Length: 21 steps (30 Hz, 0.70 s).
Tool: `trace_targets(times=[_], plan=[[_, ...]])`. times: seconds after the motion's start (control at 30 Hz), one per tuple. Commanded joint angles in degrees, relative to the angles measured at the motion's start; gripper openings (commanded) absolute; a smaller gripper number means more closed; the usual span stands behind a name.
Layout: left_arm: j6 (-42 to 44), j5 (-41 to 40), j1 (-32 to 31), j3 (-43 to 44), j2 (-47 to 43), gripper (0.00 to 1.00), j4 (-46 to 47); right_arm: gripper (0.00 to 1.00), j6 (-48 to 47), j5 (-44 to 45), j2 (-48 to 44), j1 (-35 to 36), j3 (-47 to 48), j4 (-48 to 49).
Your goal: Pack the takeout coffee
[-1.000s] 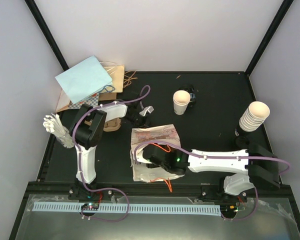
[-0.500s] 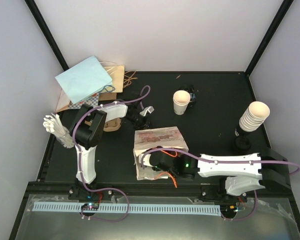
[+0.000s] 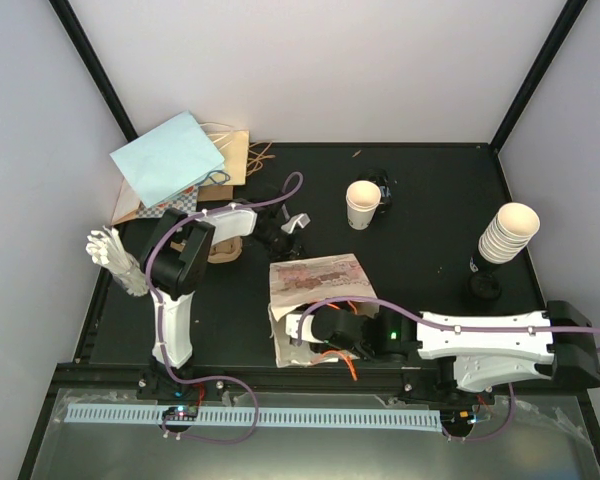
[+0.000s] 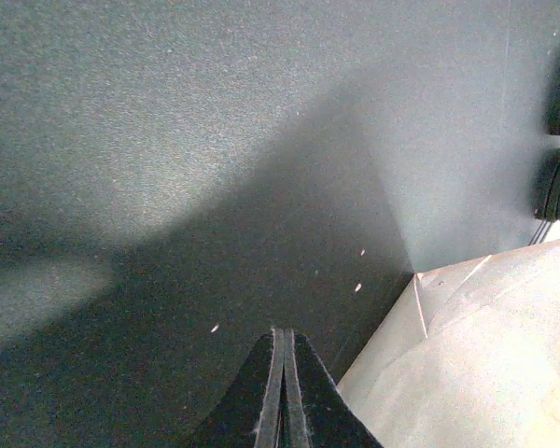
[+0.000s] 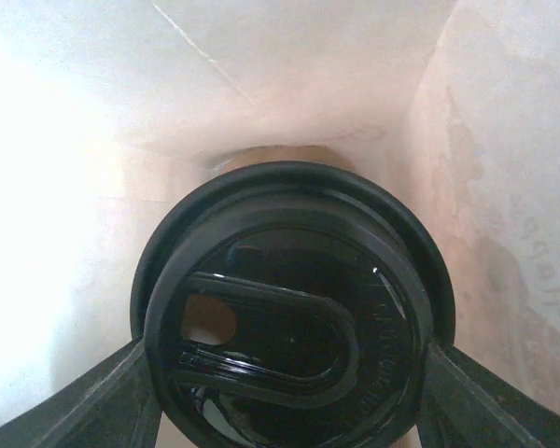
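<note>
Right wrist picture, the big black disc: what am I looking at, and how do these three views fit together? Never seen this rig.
Two robot arms are bolted at the near edge of the black table. The overhead picture shows both: left arm on the left, right arm reaching into the printed paper bag. The other pictures come from a camera on each wrist. The black disc is the lid of a lidded cup, seen inside that bag, with the right jaws against both sides, apparently gripping it. The left wrist picture shows the left jaws shut, empty, over the table. Also out: an open cup, a cup stack, a light-blue bag.
</note>
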Motion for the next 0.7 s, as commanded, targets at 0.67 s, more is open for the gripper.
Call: trace_targets(times=[0.67], plan=[[1.1, 1.2, -0.8, -0.9, -1.3, 0.02, -0.4, 0.45, -1.6, -0.2, 0.9, 1.2, 0.5, -2.7]])
